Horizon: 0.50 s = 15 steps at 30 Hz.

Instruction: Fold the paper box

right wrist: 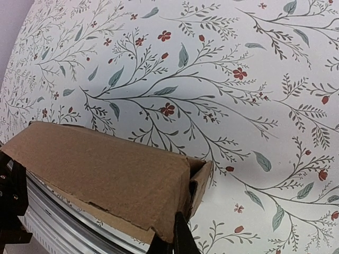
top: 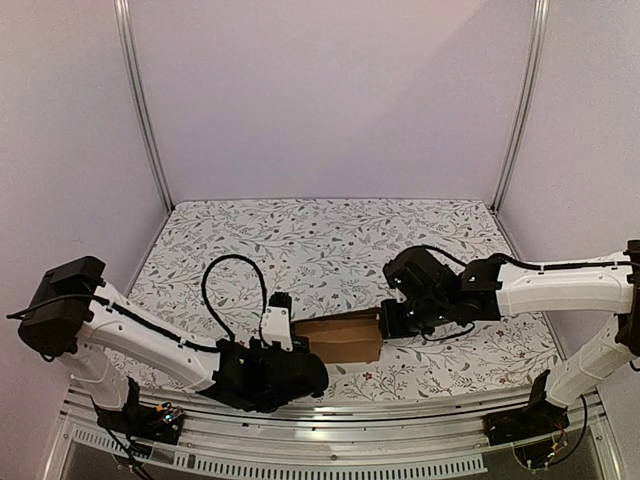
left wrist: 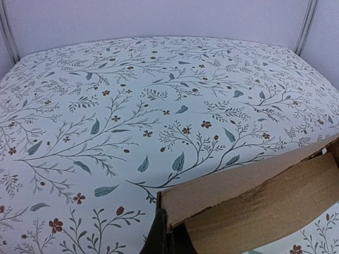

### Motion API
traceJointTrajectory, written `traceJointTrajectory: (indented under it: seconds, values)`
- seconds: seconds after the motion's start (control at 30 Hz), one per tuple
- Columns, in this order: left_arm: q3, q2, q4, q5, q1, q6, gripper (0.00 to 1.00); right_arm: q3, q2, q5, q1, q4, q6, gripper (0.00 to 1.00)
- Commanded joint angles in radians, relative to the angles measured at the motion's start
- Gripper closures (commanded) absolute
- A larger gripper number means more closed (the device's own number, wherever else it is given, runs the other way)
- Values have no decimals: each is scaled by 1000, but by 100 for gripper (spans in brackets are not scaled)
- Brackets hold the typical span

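Note:
The paper box (top: 340, 338) is a slim brown cardboard box held up near the table's front edge, between the two arms. In the left wrist view the paper box (left wrist: 265, 201) shows a folded long edge, and my left gripper (left wrist: 165, 235) is shut with its dark tips against the box's left corner. In the right wrist view the paper box (right wrist: 106, 169) has its end flap partly folded in, leaving a small gap. My right gripper (right wrist: 177, 241) is shut with its tips at that end's lower corner. From above, the left gripper (top: 295, 343) and right gripper (top: 385, 322) bracket the box's ends.
A floral tablecloth (top: 330, 245) covers the table. A metal rail (top: 330, 420) runs along the near edge, close below the box, also seen as the metal rail (right wrist: 63, 222). Two frame posts (top: 145, 100) stand at the back corners against lilac walls.

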Motion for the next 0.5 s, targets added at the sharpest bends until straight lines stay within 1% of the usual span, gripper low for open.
traceJointTrajectory:
  seconds: [0.0,0.47]
  values:
    - [-31,66,-136,219,-31,-27,100,-43,8,38,16,-37,17,100]
    - [-3,82,-178,214,-31,-49,100,-43,-44,186,72,-127,3,100]
